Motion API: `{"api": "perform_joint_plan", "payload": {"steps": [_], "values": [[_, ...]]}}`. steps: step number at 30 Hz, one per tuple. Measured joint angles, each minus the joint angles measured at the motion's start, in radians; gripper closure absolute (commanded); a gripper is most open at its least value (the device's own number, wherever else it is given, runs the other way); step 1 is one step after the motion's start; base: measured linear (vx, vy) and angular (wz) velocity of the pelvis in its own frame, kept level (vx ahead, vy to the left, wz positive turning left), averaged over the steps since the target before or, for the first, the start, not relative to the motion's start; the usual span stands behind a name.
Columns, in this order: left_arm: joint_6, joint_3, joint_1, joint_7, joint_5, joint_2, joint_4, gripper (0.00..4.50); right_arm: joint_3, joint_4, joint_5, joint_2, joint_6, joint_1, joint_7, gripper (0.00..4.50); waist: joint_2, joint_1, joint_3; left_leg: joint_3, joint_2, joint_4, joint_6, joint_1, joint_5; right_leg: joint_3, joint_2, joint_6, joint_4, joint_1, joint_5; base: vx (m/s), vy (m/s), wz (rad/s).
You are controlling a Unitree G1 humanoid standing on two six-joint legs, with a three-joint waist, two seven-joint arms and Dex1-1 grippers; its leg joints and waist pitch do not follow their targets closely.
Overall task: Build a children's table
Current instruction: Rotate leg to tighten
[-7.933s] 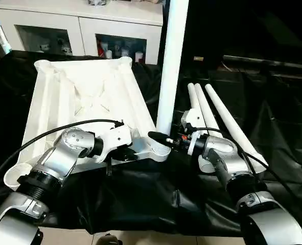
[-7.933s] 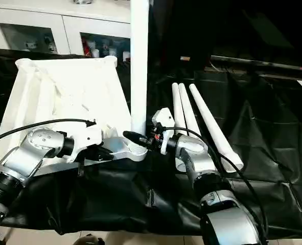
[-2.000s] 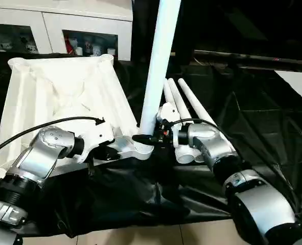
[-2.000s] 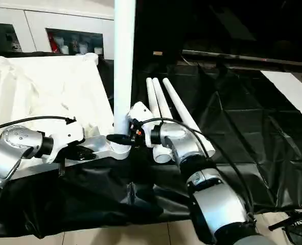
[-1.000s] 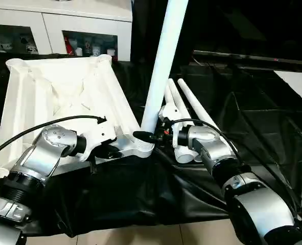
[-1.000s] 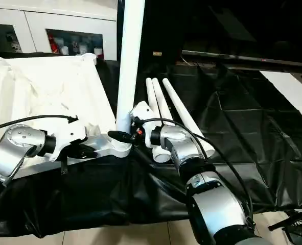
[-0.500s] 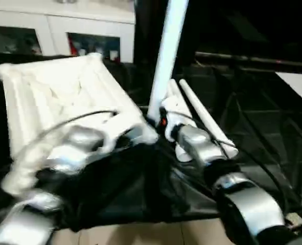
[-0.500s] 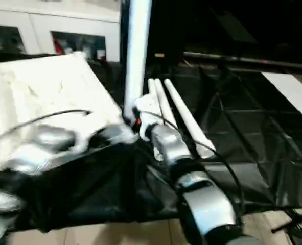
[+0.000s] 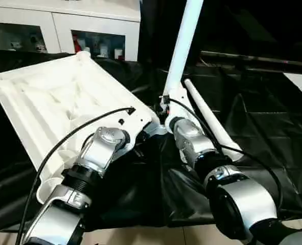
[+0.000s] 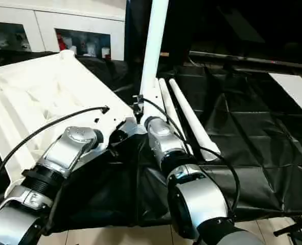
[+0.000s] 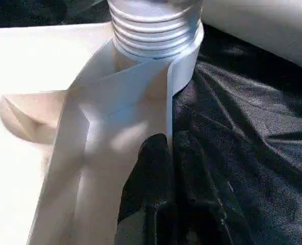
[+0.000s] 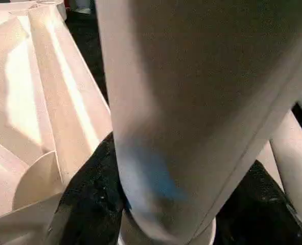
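Left eye view: white plastic rectangular table top [image 9: 64, 102] lies underside-up on the black-draped desk [image 9: 263, 117], one leg seated in its near corner socket.
Landmark is that round corner socket [image 11: 158, 38]. White tapered tube leg [image 9: 184, 46] rises out of it, leaning slightly; its ribbed end shows in the socket in the left wrist view. Left end effector [image 11: 168, 153] is clenched, fingers together against the top's edge wall just beside the socket; cannot tell if it pinches it. Right end effector [image 12: 140, 204] grasps the leg just above the socket, black fingers [image 12: 82, 199] either side. Spare white tube legs [image 9: 207, 120] lie on the desk to the right of the socket.
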Motion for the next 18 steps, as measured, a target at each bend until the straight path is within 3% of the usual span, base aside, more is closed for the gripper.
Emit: {"api": "perform_joint_plan", "payload": {"steps": [9,11,18], "values": [[0.023,0.000,0.001,0.001,0.000,0.003,-0.016,4.50,-0.004,0.000,-0.015,0.003,0.000,-0.003,0.006,2.61,0.001,-0.003,0.000,-0.001,0.000,0.000,0.000,0.000,0.000,0.000,0.000,0.001,0.000,-0.001,-0.001,0.000,0.000,0.00],[0.024,0.000,0.001,0.000,0.000,0.004,-0.017,4.50,-0.006,0.000,-0.015,0.003,0.000,-0.004,0.010,2.05,0.001,-0.003,0.000,-0.001,0.000,0.000,0.000,0.000,0.000,0.000,0.000,0.002,0.000,-0.001,-0.001,0.000,0.000,0.00],[0.024,0.000,0.001,-0.002,0.000,0.007,-0.020,4.50,-0.010,0.024,-0.025,0.004,0.027,-0.004,0.028,1.44,0.001,-0.004,0.001,-0.001,0.000,-0.001,0.000,-0.001,0.000,0.000,0.000,0.001,-0.001,-0.001,-0.001,0.000,0.000,0.00]]}}
